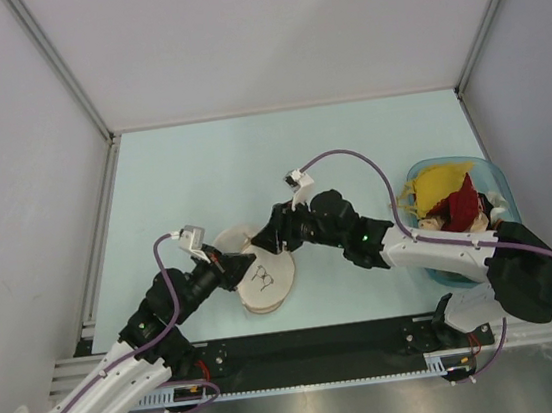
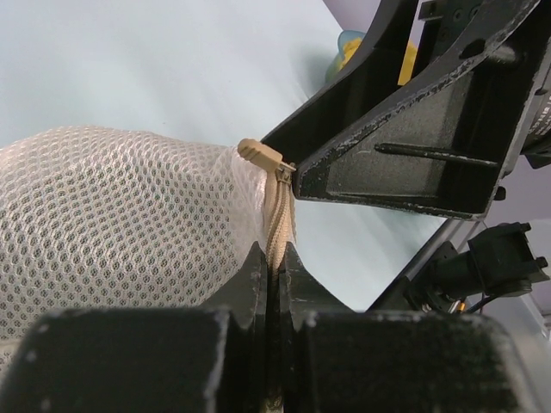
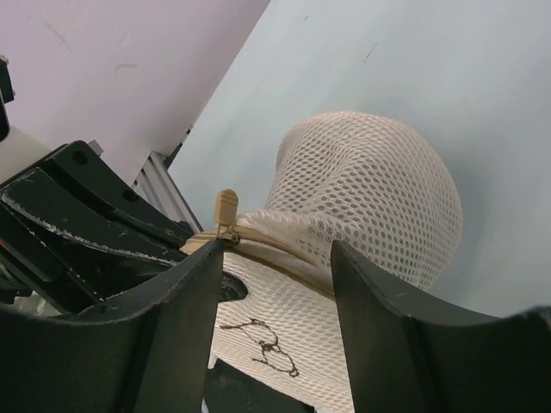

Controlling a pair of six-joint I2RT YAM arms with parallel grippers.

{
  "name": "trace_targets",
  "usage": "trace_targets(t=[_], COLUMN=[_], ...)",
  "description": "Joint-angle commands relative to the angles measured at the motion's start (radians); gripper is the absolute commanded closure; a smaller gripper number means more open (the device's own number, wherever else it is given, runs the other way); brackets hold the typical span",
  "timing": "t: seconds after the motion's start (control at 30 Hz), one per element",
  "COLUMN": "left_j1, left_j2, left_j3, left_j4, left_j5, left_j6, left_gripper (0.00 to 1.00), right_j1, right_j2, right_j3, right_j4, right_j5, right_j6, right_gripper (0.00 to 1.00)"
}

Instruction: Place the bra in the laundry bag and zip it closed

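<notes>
The cream mesh laundry bag point(image 1: 268, 283) is held up above the table between both grippers. My left gripper point(image 1: 240, 269) is shut on the bag's tan zip rim, as the left wrist view point(image 2: 274, 253) shows. The tan zip pull point(image 2: 258, 153) stands just beyond it, touching a finger point(image 2: 405, 155) of the right gripper. My right gripper point(image 1: 275, 235) is open, its jaws straddling the zip rim point(image 3: 275, 274), with one fingertip point(image 3: 202, 267) right below the pull point(image 3: 225, 205). The zip is still open beyond the pull. The bra is hidden.
A translucent blue tub point(image 1: 495, 178) at the right holds yellow point(image 1: 439, 182) and red point(image 1: 460, 204) garments. A metal rail point(image 1: 314, 348) runs along the near table edge. Grey walls enclose the table on three sides.
</notes>
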Motion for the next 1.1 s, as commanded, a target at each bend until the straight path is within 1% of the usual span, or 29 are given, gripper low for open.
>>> trace_targets(t=[0.0, 0.03, 0.07, 0.1, 0.13, 0.17, 0.23, 0.3, 0.4, 0.43, 0.47, 0.53, 0.77, 0.83, 0.87, 0.93, 0.97, 1.0, 1.07], left_j1=[0.004, 0.004, 0.004, 0.004, 0.004, 0.004, 0.004, 0.004, 0.004, 0.006, 0.004, 0.004, 0.004, 0.004, 0.004, 0.004, 0.004, 0.004, 0.006], left_j2=[-0.002, -0.003, -0.002, 0.0, 0.0, 0.003, 0.007, 0.012, 0.015, 0.017, 0.017, 0.011, 0.003, 0.004, 0.004, 0.003, -0.002, -0.02, -0.051], left_j3=[0.004, 0.001, 0.001, 0.001, 0.002, 0.004, 0.005, 0.005, 0.007, 0.008, 0.008, 0.008, 0.01, 0.011, 0.011, 0.016, 0.017, 0.019, 0.02], left_j4=[0.049, 0.05, 0.049, 0.049, 0.05, 0.049, 0.049, 0.049, 0.05, 0.05, 0.05, 0.049, 0.041, 0.041, 0.039, 0.023, -0.011, -0.034, -0.094], left_j5=[0.035, 0.035, 0.038, 0.041, 0.042, 0.047, 0.047, 0.049, 0.053, 0.056, 0.056, 0.056, 0.053, 0.053, 0.05, 0.038, 0.01, -0.003, -0.097], left_j6=[0.016, 0.014, 0.014, 0.016, 0.017, 0.019, 0.02, 0.019, 0.02, 0.02, 0.02, 0.022, 0.025, 0.03, 0.03, 0.022, 0.014, -0.018, -0.059], left_gripper=[1.0, 1.0, 1.0, 1.0, 1.0, 1.0, 1.0, 1.0, 1.0, 1.0, 1.0, 1.0, 1.0, 1.0, 1.0, 1.0, 1.0, 1.0, 1.0], right_j1=[0.007, 0.018, 0.025, 0.034, 0.047, 0.051, 0.053, 0.056, 0.061, 0.062, 0.067, 0.076, 0.094, 0.099, 0.1, 0.105, 0.105, 0.1, 0.079], right_j2=[-0.026, -0.025, -0.025, -0.025, -0.028, -0.031, -0.02, 0.009, 0.029, 0.034, 0.041, 0.056, 0.075, 0.078, 0.077, 0.064, 0.048, 0.032, 0.005], right_j3=[0.1, 0.135, 0.151, 0.169, 0.192, 0.201, 0.214, 0.243, 0.235, 0.237, 0.241, 0.249, 0.238, 0.238, 0.237, 0.226, 0.22, 0.212, 0.192], right_j4=[-0.045, -0.07, -0.122, -0.149, -0.186, -0.197, -0.217, -0.24, -0.223, -0.219, -0.22, -0.217, -0.208, -0.216, -0.219, -0.234, -0.236, -0.239, -0.26], right_j5=[0.053, 0.065, 0.109, 0.123, 0.16, 0.183, 0.17, 0.15, 0.139, 0.131, 0.13, 0.128, 0.136, 0.146, 0.156, 0.226, 0.254, 0.286, 0.378], right_j6=[-0.084, -0.107, -0.153, -0.182, -0.201, -0.231, -0.239, -0.242, -0.233, -0.233, -0.231, -0.231, -0.234, -0.235, -0.235, -0.234, -0.222, -0.215, -0.192], right_gripper=[0.39, 0.38, 0.36, 0.31, 0.3, 0.3, 0.3, 0.34, 0.44, 0.46, 0.53, 0.58, 0.59, 0.64, 0.78, 0.94, 1.0, 1.0, 1.0])
